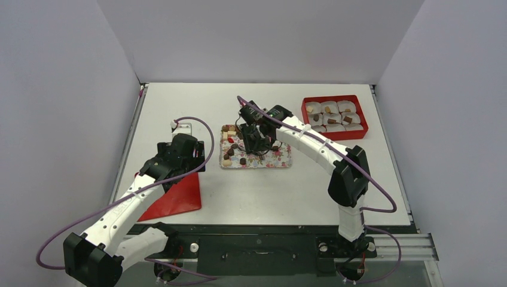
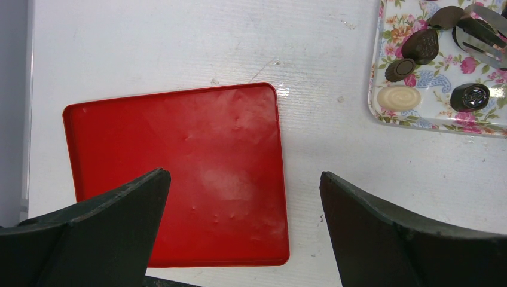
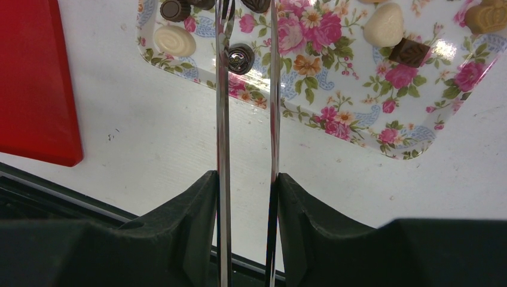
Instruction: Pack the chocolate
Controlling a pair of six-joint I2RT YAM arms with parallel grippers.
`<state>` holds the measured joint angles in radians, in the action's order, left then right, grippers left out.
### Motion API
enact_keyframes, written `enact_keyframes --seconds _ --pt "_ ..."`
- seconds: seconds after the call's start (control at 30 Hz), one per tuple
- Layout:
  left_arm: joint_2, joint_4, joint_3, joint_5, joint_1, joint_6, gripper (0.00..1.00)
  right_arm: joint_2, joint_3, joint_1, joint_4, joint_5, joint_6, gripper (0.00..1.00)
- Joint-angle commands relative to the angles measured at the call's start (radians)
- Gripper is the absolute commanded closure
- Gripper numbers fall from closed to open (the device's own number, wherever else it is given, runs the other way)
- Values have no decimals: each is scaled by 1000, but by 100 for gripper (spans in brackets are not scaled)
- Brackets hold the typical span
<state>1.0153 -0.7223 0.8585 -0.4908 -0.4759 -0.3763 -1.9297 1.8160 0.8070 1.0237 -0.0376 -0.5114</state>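
The chocolate lies loose on a flower-patterned tray (image 1: 282, 160): a cream oval (image 3: 174, 40), a dark round piece (image 3: 241, 58), a dark cube (image 3: 410, 51) and several more. My right gripper (image 3: 247, 176) is shut on metal tongs (image 3: 222, 119), whose two arms reach out over the tray. A dark piece (image 3: 256, 3) sits between the arms at the frame's top edge; I cannot tell whether it is pinched. My left gripper (image 2: 245, 176) is open above a flat red lid (image 2: 179, 173), holding nothing. The same chocolates (image 2: 421, 45) show at the top right of the left wrist view.
A red box (image 1: 335, 116) lined with white paper cups, a few holding brown pieces, stands at the back right. The red lid (image 1: 176, 197) lies at the front left, under the left gripper (image 1: 185, 149). The right gripper (image 1: 254, 140) hangs over the tray's left half.
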Motion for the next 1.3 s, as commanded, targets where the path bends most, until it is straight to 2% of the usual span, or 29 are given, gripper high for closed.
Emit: enact_keyframes --seconds 0.0,0.3,0.6,1.27 --pt "-12 25 14 -15 6 6 4 -25 38 8 -3 14 6 65" --pt "-14 25 14 -15 6 6 4 -29 35 7 -2 15 4 65" --pt "-17 25 14 -15 6 6 4 -2 36 5 -2 19 -4 73" --pt "-17 24 14 -12 6 6 4 139 -25 -50 5 28 -28 75"
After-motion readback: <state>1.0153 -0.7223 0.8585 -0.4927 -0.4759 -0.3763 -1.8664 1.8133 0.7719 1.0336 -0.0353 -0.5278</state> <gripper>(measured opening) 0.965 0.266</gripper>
